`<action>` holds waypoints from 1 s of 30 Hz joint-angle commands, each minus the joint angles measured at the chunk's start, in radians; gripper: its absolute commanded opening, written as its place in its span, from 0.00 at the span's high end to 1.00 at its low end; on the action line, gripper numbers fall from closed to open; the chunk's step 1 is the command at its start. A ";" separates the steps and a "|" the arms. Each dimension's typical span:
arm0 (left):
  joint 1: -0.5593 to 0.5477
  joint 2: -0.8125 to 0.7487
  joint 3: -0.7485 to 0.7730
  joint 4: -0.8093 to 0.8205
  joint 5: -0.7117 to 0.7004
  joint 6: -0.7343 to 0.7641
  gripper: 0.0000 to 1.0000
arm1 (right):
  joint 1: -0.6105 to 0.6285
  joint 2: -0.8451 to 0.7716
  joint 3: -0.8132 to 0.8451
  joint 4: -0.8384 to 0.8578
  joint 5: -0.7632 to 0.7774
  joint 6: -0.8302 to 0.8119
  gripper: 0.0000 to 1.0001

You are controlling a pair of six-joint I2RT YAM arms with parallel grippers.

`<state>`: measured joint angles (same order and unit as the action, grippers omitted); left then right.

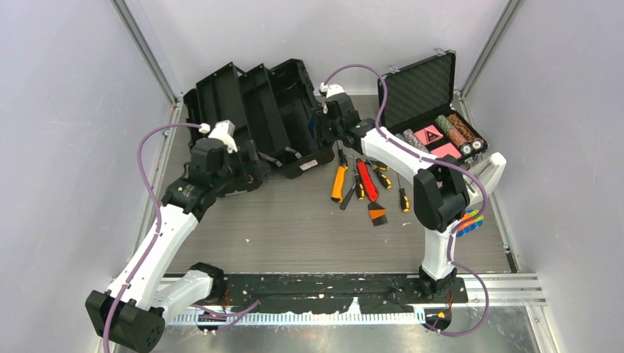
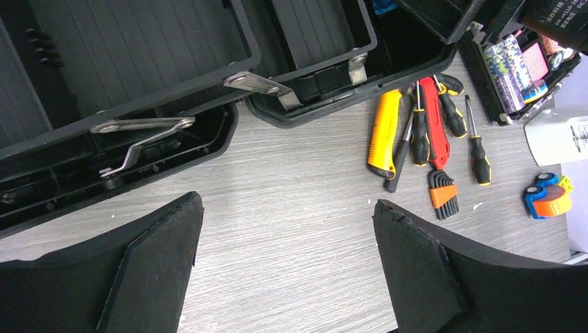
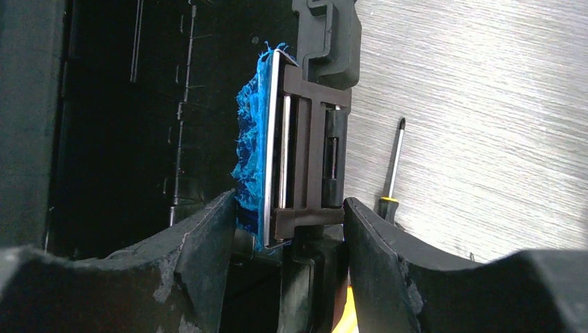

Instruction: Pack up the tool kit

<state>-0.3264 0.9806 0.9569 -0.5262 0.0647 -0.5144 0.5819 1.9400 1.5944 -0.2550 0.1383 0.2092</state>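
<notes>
Two jobs, likely: left claw (image 2: 286, 208) hangs wide apart, empty; right claw (image 3: 288, 205) holds a blue-fibred pad over the toolbox (image 1: 228, 95).

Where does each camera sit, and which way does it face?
Top external: above and behind, facing down at the table; left arm, right arm, toolbox, hand tools.
Left wrist: on the left arm, facing down at the toolbox edge; jaws wide apart.
Right wrist: on the right arm, close on a blue-fibred pad between its jaws.
Shared: top and left wrist show the hand tools.
</notes>
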 commanded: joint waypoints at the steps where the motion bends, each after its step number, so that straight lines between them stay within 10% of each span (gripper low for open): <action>1: -0.016 -0.005 0.007 0.026 0.008 -0.002 0.08 | 0.020 -0.041 0.013 -0.122 -0.091 0.046 0.44; 14: -0.085 0.006 0.092 -0.009 0.021 0.005 0.08 | 0.187 -0.240 -0.172 -0.075 -0.312 0.230 0.35; 30: -0.155 0.459 0.547 -0.058 -0.034 0.139 0.08 | -0.002 -0.756 -0.693 0.131 0.057 0.235 0.23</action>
<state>-0.4637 1.3033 1.3483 -0.5728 0.0601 -0.4347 0.6025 1.2057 1.0046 -0.1932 0.1196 0.4164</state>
